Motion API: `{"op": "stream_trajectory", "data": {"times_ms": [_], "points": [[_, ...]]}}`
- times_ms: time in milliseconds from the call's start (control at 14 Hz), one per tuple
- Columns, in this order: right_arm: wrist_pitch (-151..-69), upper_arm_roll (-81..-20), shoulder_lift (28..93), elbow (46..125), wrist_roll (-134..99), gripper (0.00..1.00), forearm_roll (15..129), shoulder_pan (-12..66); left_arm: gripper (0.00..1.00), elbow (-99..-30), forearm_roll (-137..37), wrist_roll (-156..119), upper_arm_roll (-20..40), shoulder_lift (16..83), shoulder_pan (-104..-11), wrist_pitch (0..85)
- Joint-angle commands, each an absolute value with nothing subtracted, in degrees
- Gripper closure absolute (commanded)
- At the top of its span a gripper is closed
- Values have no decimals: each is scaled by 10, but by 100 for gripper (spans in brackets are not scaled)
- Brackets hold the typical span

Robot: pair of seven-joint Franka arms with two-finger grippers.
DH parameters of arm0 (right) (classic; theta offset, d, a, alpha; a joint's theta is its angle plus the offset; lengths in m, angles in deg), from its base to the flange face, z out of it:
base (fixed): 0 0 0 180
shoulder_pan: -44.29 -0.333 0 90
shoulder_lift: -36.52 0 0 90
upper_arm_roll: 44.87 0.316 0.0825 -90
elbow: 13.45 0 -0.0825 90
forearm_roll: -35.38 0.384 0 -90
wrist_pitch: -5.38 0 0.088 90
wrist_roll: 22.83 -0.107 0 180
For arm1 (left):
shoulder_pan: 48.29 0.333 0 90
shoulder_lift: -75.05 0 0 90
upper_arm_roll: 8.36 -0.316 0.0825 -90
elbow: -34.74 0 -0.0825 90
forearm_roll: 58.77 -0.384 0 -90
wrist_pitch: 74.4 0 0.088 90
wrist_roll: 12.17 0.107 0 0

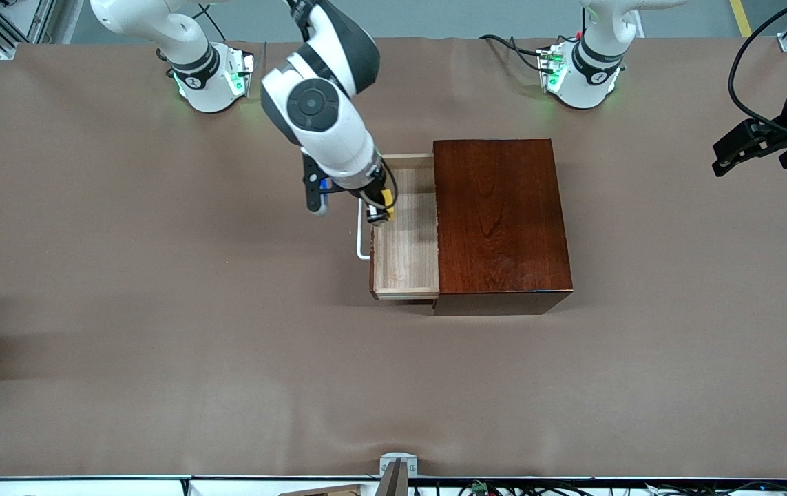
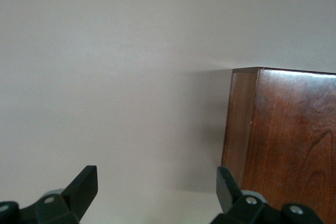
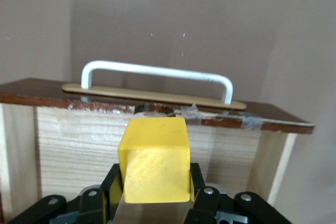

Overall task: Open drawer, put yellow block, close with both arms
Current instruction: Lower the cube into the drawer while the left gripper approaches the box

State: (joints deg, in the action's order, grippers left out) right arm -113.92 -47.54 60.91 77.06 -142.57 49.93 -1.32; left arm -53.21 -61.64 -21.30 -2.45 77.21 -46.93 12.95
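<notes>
Hiding part of the open drawer (image 1: pixel 407 238), the right end effector (image 1: pixel 381 210) is clamped on the yellow block (image 3: pixel 155 161); the left end effector (image 2: pixel 157 190), waiting over the bench (image 1: pixel 159 310), is spread open.

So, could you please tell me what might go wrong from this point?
The right tool holds the small yellow cube over the open pale-wood drawer, close to its dark front and white bar handle; released here, the cube might clip that front edge. The left tool waits open at its end of the table, beside the glossy mahogany box; a late push could skew the closing.
</notes>
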Motion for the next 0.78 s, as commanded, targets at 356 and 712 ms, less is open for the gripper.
{"op": "stream_trajectory", "data": {"times_ms": [356,712], "points": [[-1183,-483,659,751,-1449,100,509,-44,0,-525,-607,-216,28,754,-479,125],[-1184,-483,674,751,-1450,100,509,-53,0,-521,-608,-281,98,728,-484,125]]}}
